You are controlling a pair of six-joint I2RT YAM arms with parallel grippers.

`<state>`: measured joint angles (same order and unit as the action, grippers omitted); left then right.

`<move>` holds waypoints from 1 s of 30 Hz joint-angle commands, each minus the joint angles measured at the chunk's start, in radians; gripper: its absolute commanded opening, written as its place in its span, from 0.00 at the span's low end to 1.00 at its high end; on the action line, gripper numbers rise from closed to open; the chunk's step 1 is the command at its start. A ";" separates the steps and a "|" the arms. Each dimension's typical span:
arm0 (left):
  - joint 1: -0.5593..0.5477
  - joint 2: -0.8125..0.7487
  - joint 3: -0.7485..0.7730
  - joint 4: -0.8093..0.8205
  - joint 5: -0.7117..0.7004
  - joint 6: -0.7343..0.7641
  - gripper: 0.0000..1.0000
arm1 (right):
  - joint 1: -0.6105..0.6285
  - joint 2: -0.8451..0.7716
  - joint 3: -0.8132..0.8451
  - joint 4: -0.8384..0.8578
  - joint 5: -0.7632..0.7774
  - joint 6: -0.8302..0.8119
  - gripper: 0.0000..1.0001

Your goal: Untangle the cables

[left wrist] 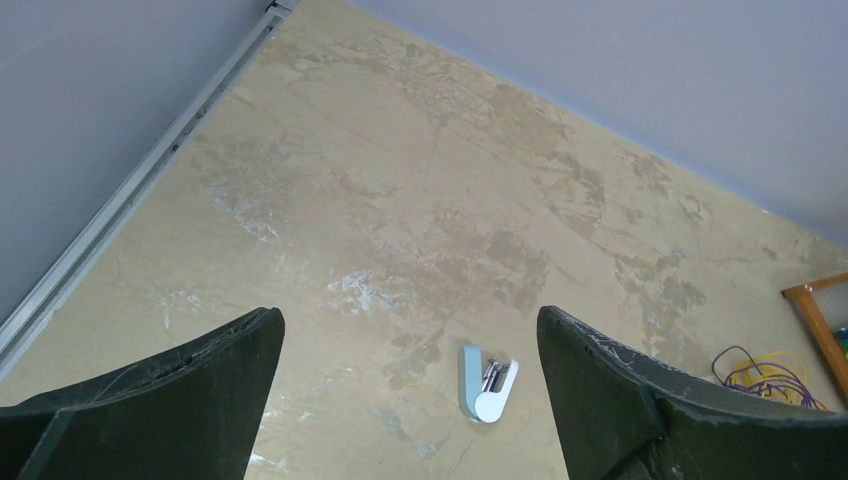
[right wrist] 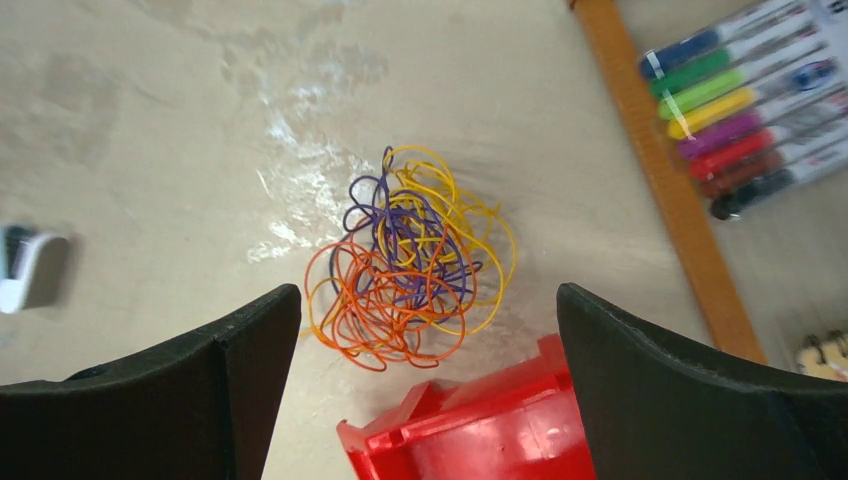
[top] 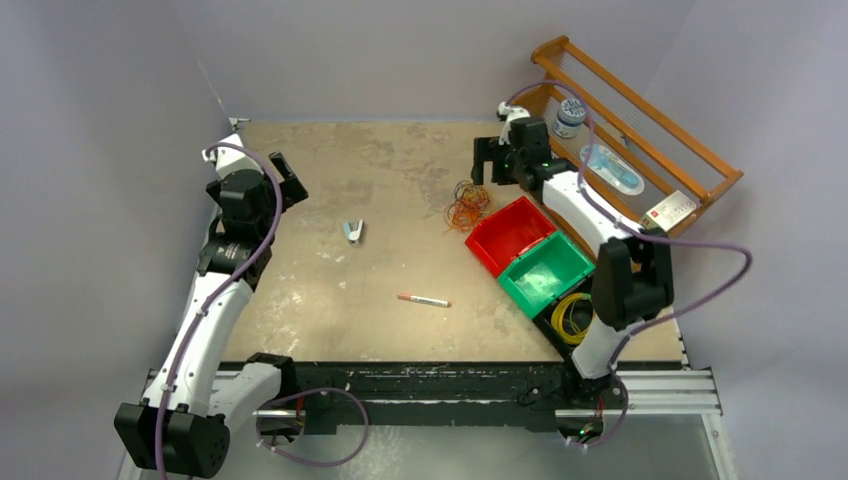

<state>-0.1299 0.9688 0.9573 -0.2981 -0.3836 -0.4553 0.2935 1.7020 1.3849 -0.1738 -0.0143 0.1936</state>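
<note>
Cables [right wrist: 410,265]: one orange, yellow and purple tangle, flat on the table [top: 400,170], just beside the red bin [right wrist: 480,440], off its left corner, not in it. Right gripper [right wrist: 428,297] hangs over the tangle near the red bin, jaws spread wide, holding nothing, no contact seen. Left gripper [left wrist: 410,314] is well apart from the red bin, on its left, jaws wide apart, empty. A small stapler [left wrist: 488,382] lies on the table between the left gripper and the red bin.
</note>
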 commanded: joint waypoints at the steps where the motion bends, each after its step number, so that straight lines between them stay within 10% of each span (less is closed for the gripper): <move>1: 0.007 -0.013 0.004 0.036 0.035 0.039 0.98 | 0.033 0.072 0.099 -0.029 0.050 -0.059 0.99; 30: 0.018 0.036 0.023 -0.004 -0.021 0.041 0.98 | 0.065 0.431 0.246 -0.071 0.048 -0.123 0.99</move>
<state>-0.1242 1.0039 0.9569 -0.3237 -0.3843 -0.4259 0.3492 2.1227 1.5856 -0.2379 0.0170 0.0875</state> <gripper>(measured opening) 0.977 0.994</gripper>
